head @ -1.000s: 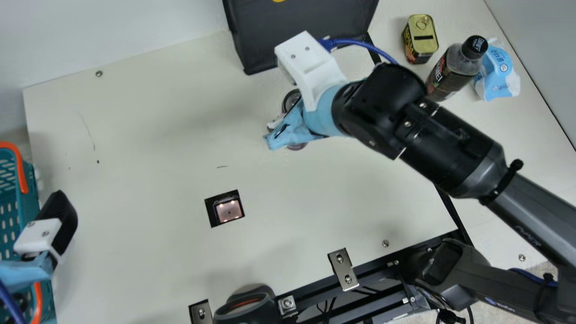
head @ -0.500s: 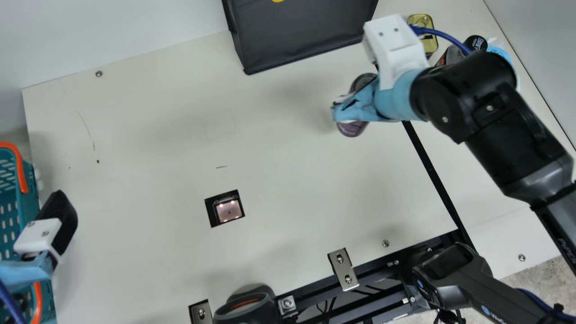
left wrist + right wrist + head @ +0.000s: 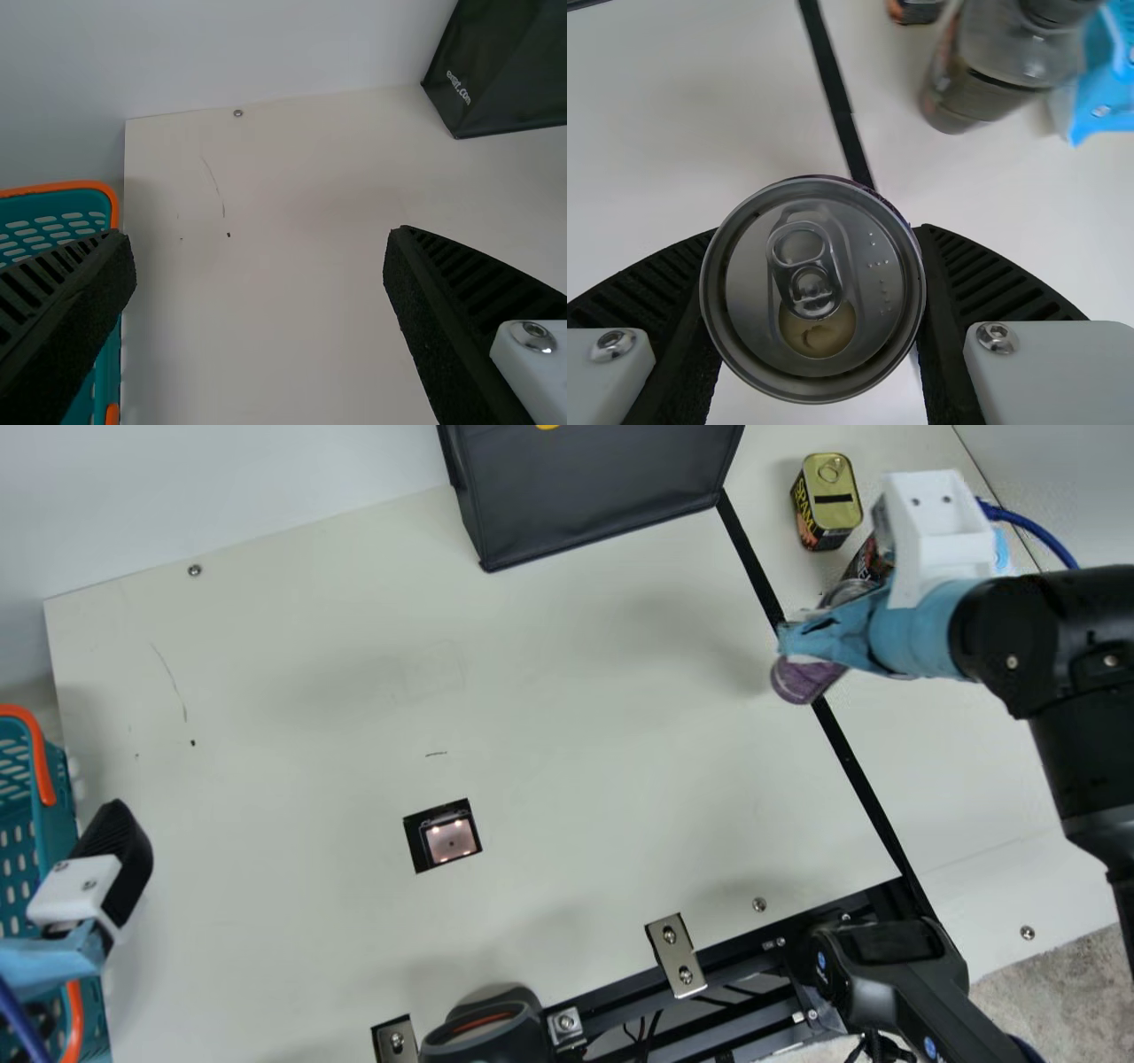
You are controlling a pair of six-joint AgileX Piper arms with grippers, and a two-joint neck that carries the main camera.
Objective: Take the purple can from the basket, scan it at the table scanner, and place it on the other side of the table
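Purple can (image 3: 802, 682), and it's up in our right gripper (image 3: 788, 638), over the dark seam (image 3: 855, 757) towards the right of the desk (image 3: 310, 779)! From the left, then: the basket (image 3: 60, 779), with our left gripper (image 3: 259, 235) beside it, fingers spread, nothing between them. Next, the scanner (image 3: 450, 840), set in the desk, well apart from the can. Across to the right gripper, pinching the can's side: in the main view its long axis slants, base towards us, lid away and slightly right. Our right arm is far the nearer, so we'd judge this the placing leg. Beyond stand the printed tin (image 3: 828, 500), the labelled bottle (image 3: 992, 62) and the blue packet (image 3: 1099, 88); we'd want the can clear of that bottle.
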